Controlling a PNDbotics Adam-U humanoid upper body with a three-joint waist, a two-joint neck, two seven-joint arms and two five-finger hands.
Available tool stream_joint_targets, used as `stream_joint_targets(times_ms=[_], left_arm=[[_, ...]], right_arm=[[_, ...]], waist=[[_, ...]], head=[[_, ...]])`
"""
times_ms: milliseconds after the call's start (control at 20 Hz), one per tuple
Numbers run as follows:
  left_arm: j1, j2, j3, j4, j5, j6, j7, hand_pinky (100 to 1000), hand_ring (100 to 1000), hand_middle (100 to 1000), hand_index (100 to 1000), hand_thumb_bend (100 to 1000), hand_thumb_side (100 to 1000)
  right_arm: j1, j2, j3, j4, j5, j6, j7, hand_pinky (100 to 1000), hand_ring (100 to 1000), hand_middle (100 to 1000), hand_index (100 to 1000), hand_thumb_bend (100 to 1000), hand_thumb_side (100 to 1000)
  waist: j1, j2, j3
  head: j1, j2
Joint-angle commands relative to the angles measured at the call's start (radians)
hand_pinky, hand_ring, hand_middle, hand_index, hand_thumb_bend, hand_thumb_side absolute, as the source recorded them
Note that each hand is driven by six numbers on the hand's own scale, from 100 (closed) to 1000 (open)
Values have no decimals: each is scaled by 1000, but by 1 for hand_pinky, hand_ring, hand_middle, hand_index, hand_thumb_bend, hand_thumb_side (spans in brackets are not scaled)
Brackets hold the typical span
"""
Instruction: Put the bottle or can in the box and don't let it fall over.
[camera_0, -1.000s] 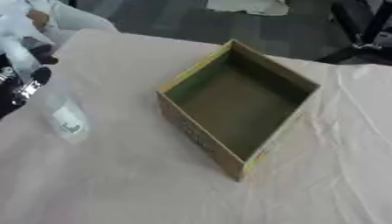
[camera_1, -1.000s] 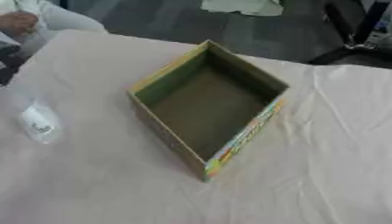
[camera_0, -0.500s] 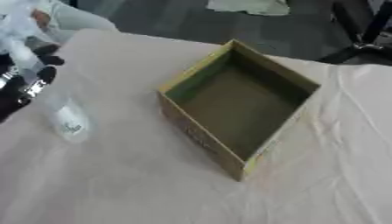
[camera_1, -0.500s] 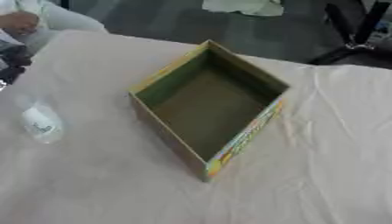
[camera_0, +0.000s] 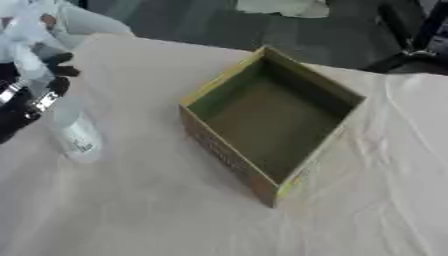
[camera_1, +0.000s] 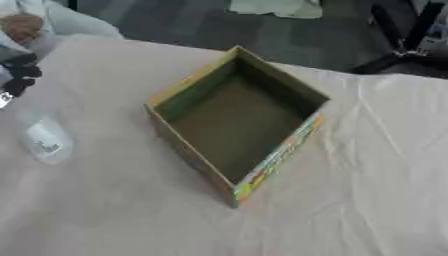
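The black left hand (camera_0: 31, 92) hovered beside the clear plastic bottle (camera_0: 77, 131); its fingers' state was unclear. The open cardboard box (camera_0: 271, 120) sat well apart on the cloth-covered table (camera_0: 131, 210).

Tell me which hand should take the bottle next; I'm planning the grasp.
Left. The robot's left hand is already at the table's left edge, right beside the clear plastic bottle, which stands left of the open cardboard box. No right hand shows in either view.

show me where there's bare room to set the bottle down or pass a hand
The box is empty inside. The tablecloth is bare in front of the box, to its right, and between it and the bottle. It is crowded at the left edge, where the left hand is by the bottle.
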Motion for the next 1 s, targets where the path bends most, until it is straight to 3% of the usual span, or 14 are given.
stream_joint_targets(times_ms=[50, 450, 1000], left_arm=[[-12, 23, 6, -4, 0, 3, 1, 1000, 1000, 1000, 800, 183, 699], [-15, 14, 1, -1, 14, 19, 1, 1000, 1000, 1000, 753, 104, 674], [-16, -2, -7, -1, 58, 32, -23, 1000, 941, 1000, 605, 100, 631]], right_arm=[[1, -10, -12, -12, -6, 1, 2, 938, 1000, 1000, 911, 100, 583], [0, -10, -14, -12, -9, 3, 3, 939, 1000, 1000, 910, 100, 582], [-3, -6, -18, -12, -12, 10, 3, 940, 1000, 1000, 911, 100, 583]], waist=[[9, -14, -1], [7, -14, -1], [4, -13, 3]], head=[[3, -12], [4, -15], [3, -17]])
